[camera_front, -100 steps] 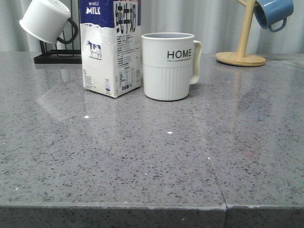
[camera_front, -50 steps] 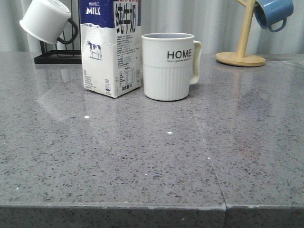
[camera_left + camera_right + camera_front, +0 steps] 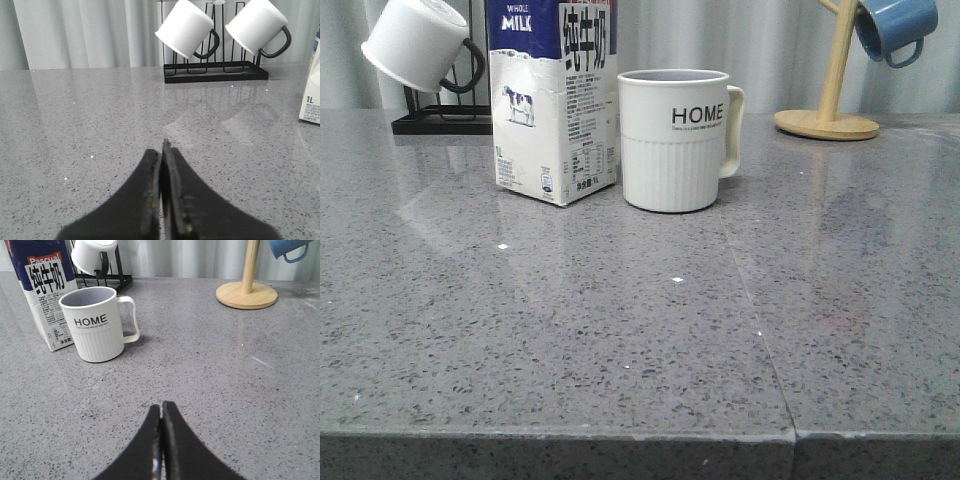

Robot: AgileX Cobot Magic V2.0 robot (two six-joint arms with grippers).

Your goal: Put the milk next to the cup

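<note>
The milk [image 3: 555, 100], a tall white carton with a dark blue top, stands upright on the grey table [image 3: 620, 340]. The cup [image 3: 675, 140], an off-white ribbed mug lettered "HOME", stands just to its right, almost touching it, handle to the right. Both also show in the right wrist view: the milk [image 3: 45, 295] and the cup [image 3: 95, 325]. A corner of the milk [image 3: 312, 95] shows in the left wrist view. My left gripper [image 3: 161, 150] is shut and empty over bare table. My right gripper [image 3: 161, 412] is shut and empty, well short of the cup. Neither arm shows in the front view.
A black rack [image 3: 440, 120] with white black-handled mugs [image 3: 415, 45] stands behind the milk at the back left; it also shows in the left wrist view [image 3: 215, 72]. A wooden mug tree [image 3: 830, 115] with a blue mug [image 3: 895, 25] stands at the back right.
</note>
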